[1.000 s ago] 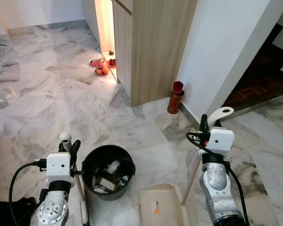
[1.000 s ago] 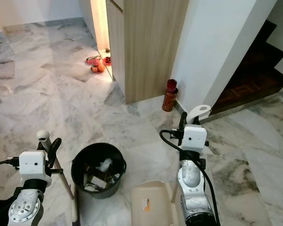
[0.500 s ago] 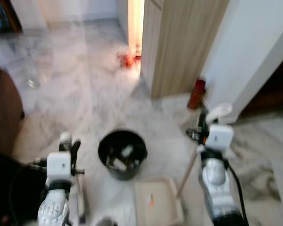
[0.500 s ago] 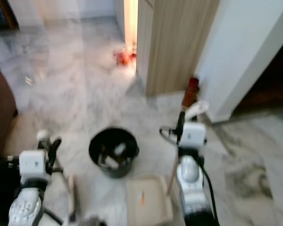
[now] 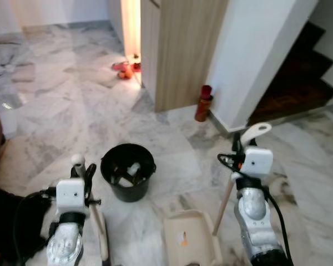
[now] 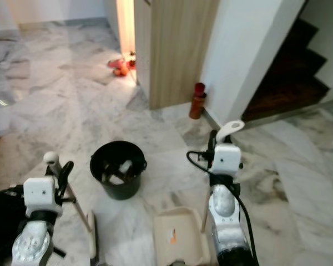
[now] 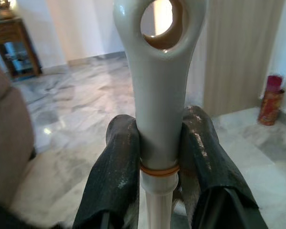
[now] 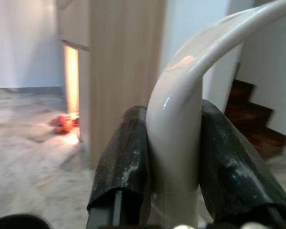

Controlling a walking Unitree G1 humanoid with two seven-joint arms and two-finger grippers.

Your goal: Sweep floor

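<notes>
Head views, looking down at a marble floor (image 5: 55, 111). The left claw (image 7: 157, 143) is pinched on the broom (image 7: 158, 86) just below the handle's hanging hole, one black finger (image 7: 119, 157) pressed to each side of the pale grip. In the left eye view the broom shaft slants down from that claw to the floor beside the left arm, its pale head (image 5: 102, 238) lying low near the picture's bottom edge. The right claw (image 8: 174, 143) is clamped on the curved white handle of the dustpan (image 5: 191, 244), fingers (image 8: 126, 157) hugging the handle on both sides. The handle's stick runs down and leftward from the claw to the cream pan, which rests flat on the floor between the two arms. A black bin (image 5: 127, 169) holding scraps of rubbish stands on the floor just ahead of the pan and nearer the left arm. Further off, a wooden cabinet (image 5: 183, 50) meets a white wall (image 5: 255, 50); a red canister (image 5: 203, 103) stands at their foot. Dark stairs (image 5: 299, 72) rise at the right. Small red objects (image 5: 125, 69) lie by the lit gap behind the cabinet.
</notes>
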